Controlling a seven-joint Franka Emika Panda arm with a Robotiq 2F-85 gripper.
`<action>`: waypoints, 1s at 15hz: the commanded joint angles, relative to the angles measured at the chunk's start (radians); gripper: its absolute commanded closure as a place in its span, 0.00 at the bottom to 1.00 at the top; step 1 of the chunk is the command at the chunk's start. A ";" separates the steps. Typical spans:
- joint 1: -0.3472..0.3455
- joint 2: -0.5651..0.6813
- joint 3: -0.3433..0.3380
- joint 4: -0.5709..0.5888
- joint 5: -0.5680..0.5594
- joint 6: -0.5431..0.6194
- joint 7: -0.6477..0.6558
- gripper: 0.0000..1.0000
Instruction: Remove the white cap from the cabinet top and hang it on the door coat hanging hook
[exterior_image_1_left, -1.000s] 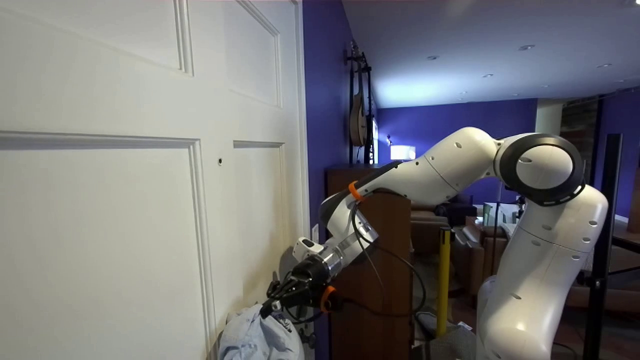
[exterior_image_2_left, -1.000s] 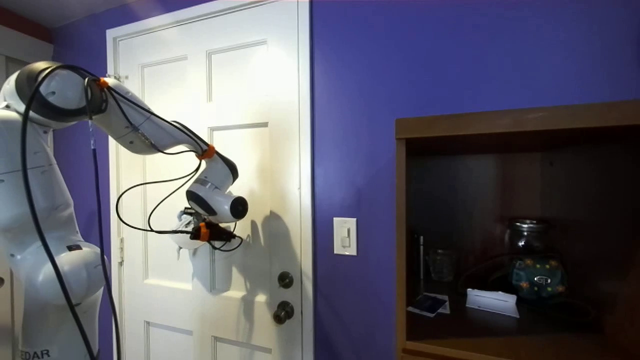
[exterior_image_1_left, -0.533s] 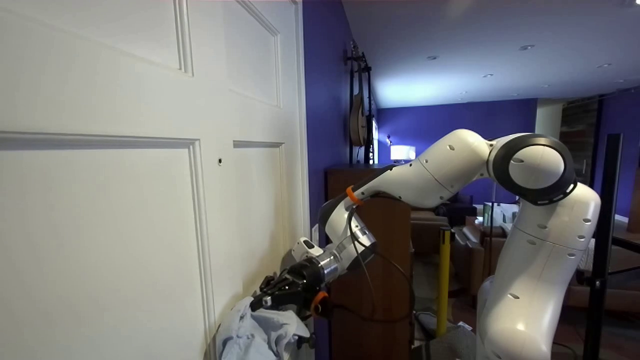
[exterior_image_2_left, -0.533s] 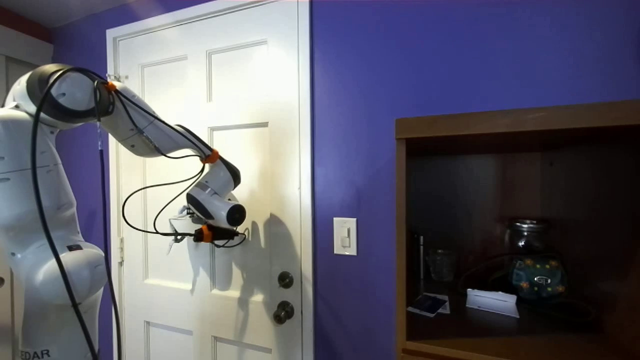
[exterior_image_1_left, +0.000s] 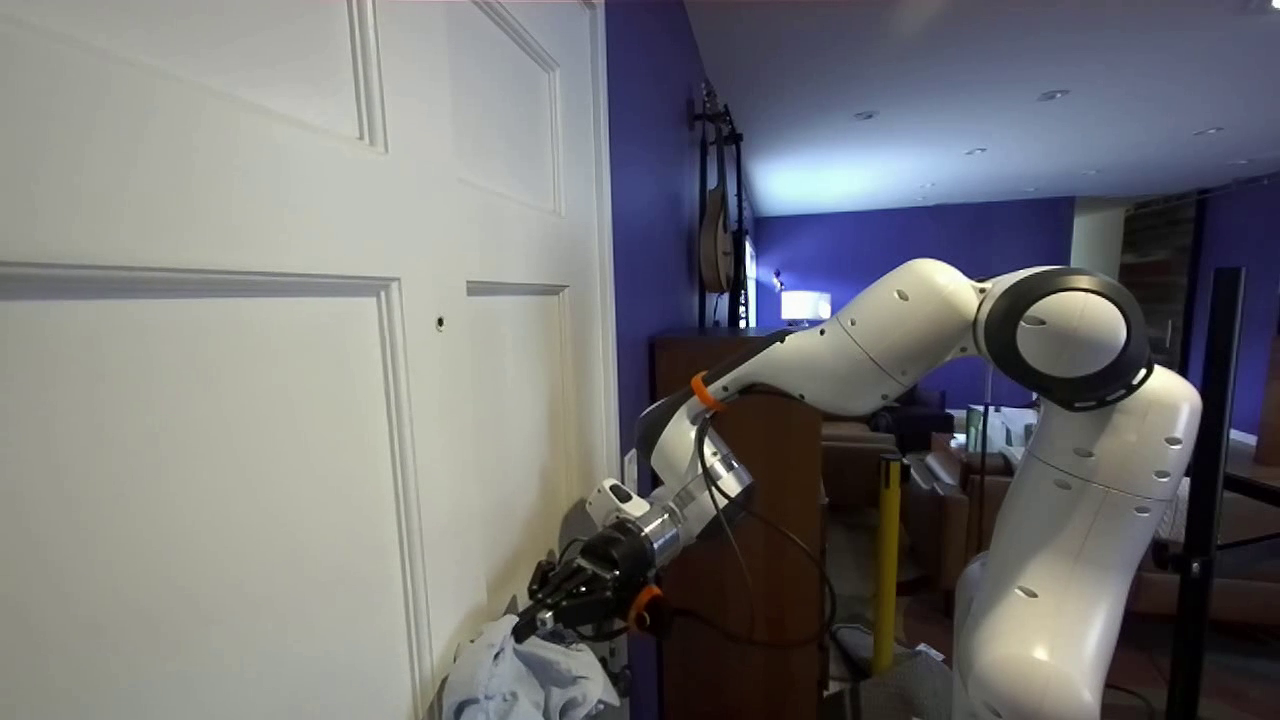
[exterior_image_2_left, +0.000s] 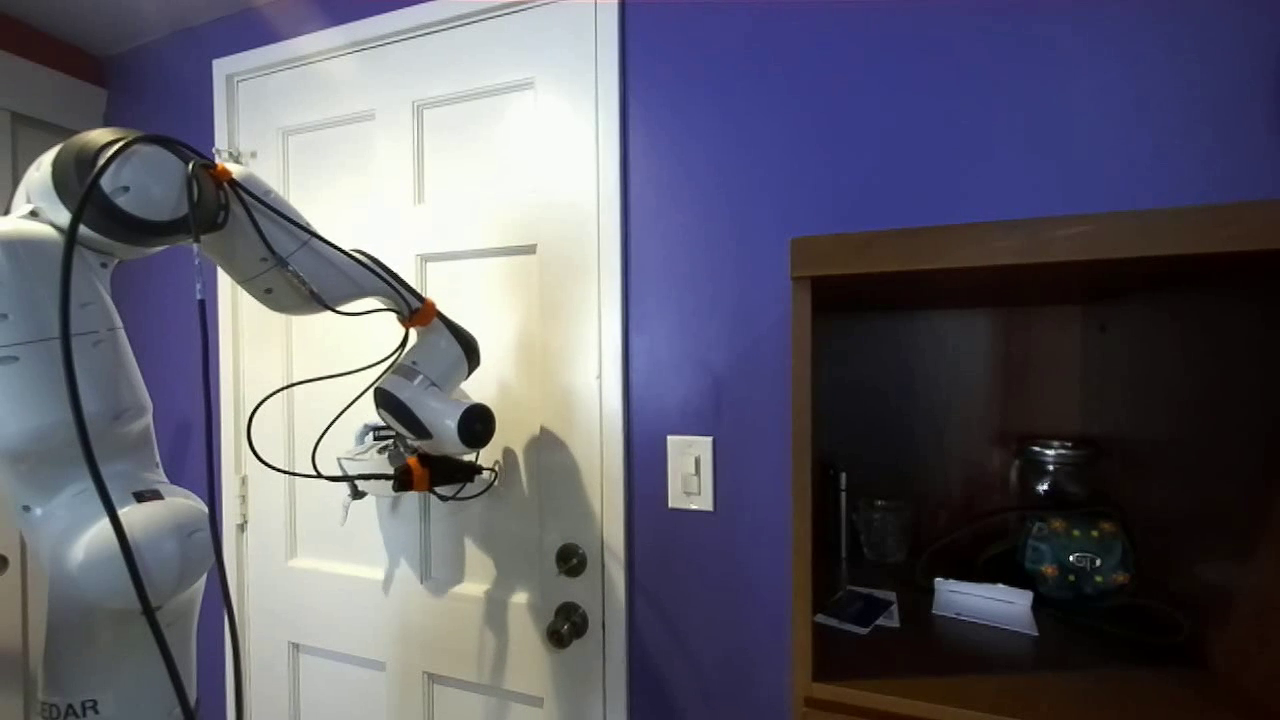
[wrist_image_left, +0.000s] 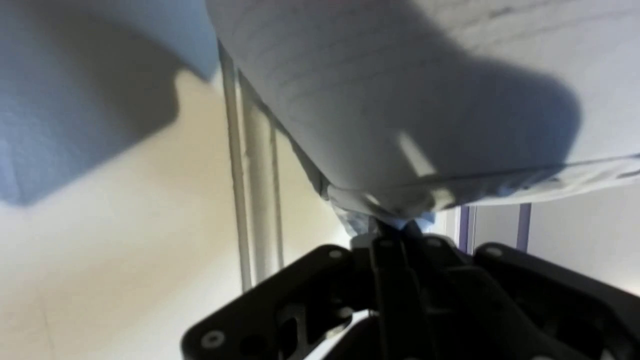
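While clamping jaws on edge of white cap (exterior_image_1_left: 530, 675), holding it near door (exterior_image_1_left: 200, 450), well apart from cabinet (exterior_image_1_left: 785, 460); cannot tell whether touching door.

Glossy white, this arm (exterior_image_1_left: 890, 340), all rounded curves, dotted with grey oval plugs (exterior_image_1_left: 1062, 484)! And look there, a fat black ring (exterior_image_1_left: 997, 335) framing a white disc (exterior_image_1_left: 1073, 345) with a plug of its own. Orange straps (exterior_image_2_left: 420, 314) pin the black cables (exterior_image_2_left: 65, 295), one thick, others thinner and looping. On to the wrist (exterior_image_2_left: 430, 412): a silver collar (exterior_image_1_left: 662, 530), a white block (exterior_image_1_left: 606, 505) with a dark oval (exterior_image_1_left: 621, 493), a round black end plate (exterior_image_2_left: 476, 425). Now the gripper (wrist_image_left: 395, 231), mostly black, angular links (wrist_image_left: 280, 290) on both sides, pale screws (wrist_image_left: 213, 339) set into them. Down low, a small dark label (exterior_image_2_left: 148, 495), and under it dark capitals (exterior_image_2_left: 70, 710): EDAR, as far as they show.
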 joint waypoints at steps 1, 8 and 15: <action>-0.014 -0.014 -0.005 -0.013 -0.028 0.080 -0.046 0.99; -0.031 -0.029 -0.024 -0.029 0.011 0.242 -0.125 0.99; -0.041 -0.034 -0.032 -0.055 -0.004 0.357 -0.109 0.99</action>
